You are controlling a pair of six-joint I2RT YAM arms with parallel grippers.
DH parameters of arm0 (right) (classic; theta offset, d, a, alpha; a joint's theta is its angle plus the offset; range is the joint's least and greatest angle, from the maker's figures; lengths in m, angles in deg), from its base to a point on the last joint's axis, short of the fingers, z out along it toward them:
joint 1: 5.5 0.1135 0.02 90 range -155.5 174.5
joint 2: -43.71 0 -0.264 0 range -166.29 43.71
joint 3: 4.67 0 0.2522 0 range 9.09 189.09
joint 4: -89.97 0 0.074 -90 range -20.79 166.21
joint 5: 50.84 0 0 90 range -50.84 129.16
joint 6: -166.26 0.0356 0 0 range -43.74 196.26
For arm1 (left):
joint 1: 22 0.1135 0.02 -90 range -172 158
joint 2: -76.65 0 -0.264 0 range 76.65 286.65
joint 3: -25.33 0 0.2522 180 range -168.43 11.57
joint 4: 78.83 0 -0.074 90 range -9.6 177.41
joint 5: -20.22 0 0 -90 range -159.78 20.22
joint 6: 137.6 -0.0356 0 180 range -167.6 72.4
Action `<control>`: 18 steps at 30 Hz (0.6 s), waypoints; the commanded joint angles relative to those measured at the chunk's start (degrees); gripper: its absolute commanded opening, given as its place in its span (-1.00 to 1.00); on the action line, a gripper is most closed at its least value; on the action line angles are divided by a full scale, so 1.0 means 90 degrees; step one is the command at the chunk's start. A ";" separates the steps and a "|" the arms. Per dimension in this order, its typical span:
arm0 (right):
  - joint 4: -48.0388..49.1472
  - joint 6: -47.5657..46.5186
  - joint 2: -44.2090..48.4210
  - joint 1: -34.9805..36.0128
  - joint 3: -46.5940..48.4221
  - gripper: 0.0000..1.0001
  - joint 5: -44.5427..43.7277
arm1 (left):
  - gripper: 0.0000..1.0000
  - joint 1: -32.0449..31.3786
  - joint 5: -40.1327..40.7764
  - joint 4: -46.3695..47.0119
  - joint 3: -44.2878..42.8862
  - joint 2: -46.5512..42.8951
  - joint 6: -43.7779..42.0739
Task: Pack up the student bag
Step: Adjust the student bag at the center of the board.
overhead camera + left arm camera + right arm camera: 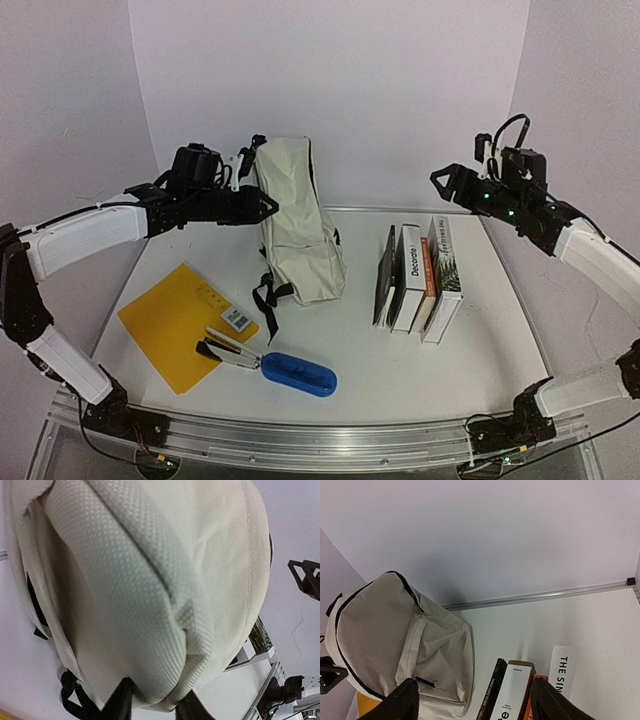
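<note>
The student bag (298, 225) is a cream backpack with black zipper trim, standing against the back wall, its black straps trailing toward the front. My left gripper (270, 205) is at the bag's upper left side. In the left wrist view a fold of the bag's fabric (150, 580) fills the gap and the left gripper (156, 705) is shut on it, both dark fingers (120, 700) pressing the cloth. My right gripper (438, 180) hangs high above the books, open, with nothing between its fingers (405, 700). The bag (375, 630) shows at the left of the right wrist view.
A row of books (420, 275) stands upright right of the bag, also in the right wrist view as books (512, 690). A yellow folder (180, 320) lies at the front left, with a black-and-white stapler (228, 350) and a blue case (298, 373) beside it.
</note>
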 commanded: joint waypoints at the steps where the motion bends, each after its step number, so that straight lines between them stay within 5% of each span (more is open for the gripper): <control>1: 0.0163 -0.0376 -0.0059 0.0246 0.0305 0.51 0.0346 | -0.61 0.0097 0.0531 -0.0215 -0.0567 -0.0048 -0.0310; 6: 0.0153 -0.0680 -0.0409 0.0898 0.0432 0.55 0.0423 | -0.91 0.0859 -0.0413 -0.0445 -0.0829 -0.0038 -0.0511; 18: 0.0983 -0.1004 -0.2702 0.2681 0.1269 0.34 0.0506 | -0.97 0.1938 -0.1363 -0.1225 -0.1413 0.0357 -0.1695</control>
